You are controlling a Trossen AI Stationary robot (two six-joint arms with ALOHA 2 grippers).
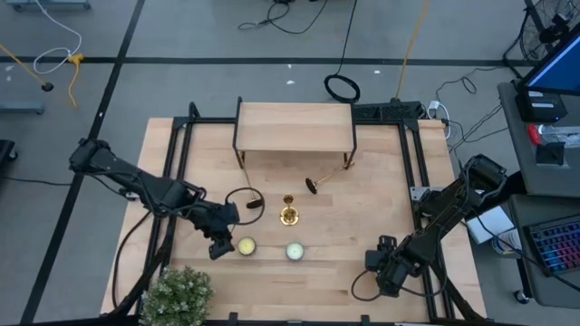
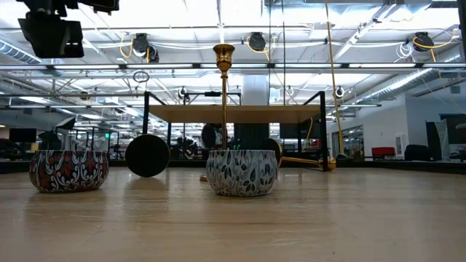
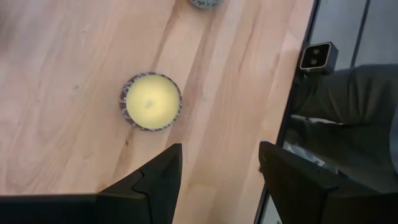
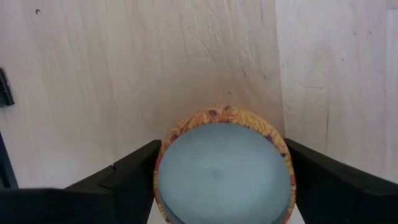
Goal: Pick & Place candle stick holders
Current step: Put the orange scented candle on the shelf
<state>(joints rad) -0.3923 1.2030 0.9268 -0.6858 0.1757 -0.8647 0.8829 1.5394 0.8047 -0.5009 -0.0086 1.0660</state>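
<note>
High view: 1 tall shiny gold metal candlestick holder (image 1: 289, 213) stands upright mid-table, 2 more lie tipped near the light wooden riser shelf (image 1: 294, 127): 1 by its left leg (image 1: 244, 172), 1 w/ dark round base showing by its right leg (image 1: 326, 177). Left gripper (image 1: 223, 243) hovers just beside the round yellow candle in a patterned tin (image 3: 150, 101), fingers (image 3: 163, 171) apart, nothing between them. Right gripper (image 4: 221, 177) sits at the table's near-right corner, fingers spread either side of a round pale-blue candle in an orange patterned tin (image 4: 222, 167); can't tell if they touch it.

Step in hand, I judge: left arm going for the yellow candle. To do it well: lower over the yellow candle, fingers either side of its tin, close on the tin, keep it level so it doesn't swing into the greenish candle (image 1: 294, 251) nearby.
</note>
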